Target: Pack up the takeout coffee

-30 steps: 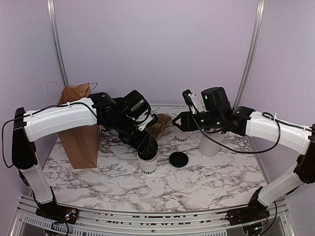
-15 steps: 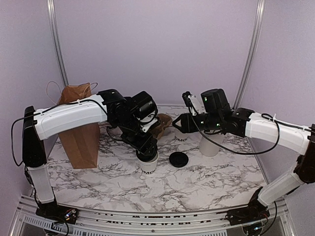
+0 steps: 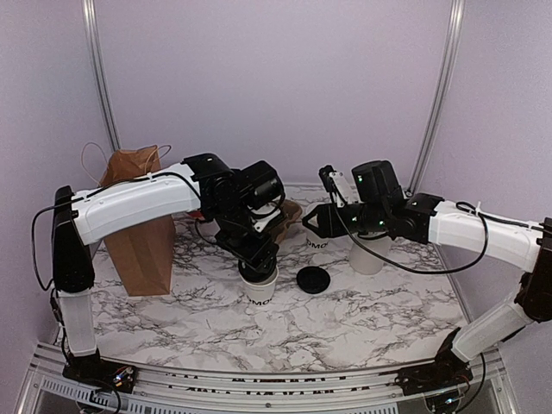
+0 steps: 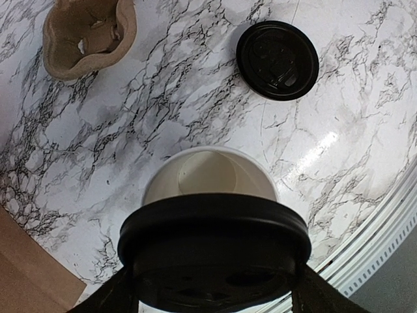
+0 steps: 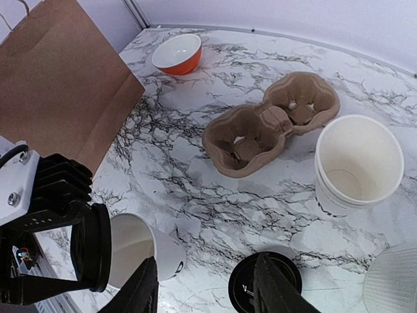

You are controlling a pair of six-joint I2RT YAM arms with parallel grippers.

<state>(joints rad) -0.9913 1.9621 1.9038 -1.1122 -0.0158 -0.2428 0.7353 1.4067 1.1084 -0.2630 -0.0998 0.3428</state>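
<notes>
The white paper cup (image 3: 259, 287) stands upright and open on the marble table; it also shows in the left wrist view (image 4: 208, 175) and the right wrist view (image 5: 144, 253). My left gripper (image 3: 257, 260) is right over it, shut on a round black lid (image 4: 215, 251) held close above the cup's near rim; I cannot tell if they touch. That lid shows edge-on in the right wrist view (image 5: 91, 248). My right gripper (image 3: 312, 221) is open and empty, hovering to the cup's right (image 5: 205, 293).
A second black lid (image 3: 313, 279) lies on the table right of the cup (image 4: 277, 60) (image 5: 264, 287). Behind stand a brown cup carrier (image 5: 270, 130), a stack of white cups (image 5: 355, 163), a white cylinder (image 3: 369, 254), an orange bowl (image 5: 177, 53) and a brown paper bag (image 3: 138, 233).
My left arm has swung a little to the right, keeping the lid over the cup. My right gripper has dipped slightly. The cup and the loose lid have not moved.
</notes>
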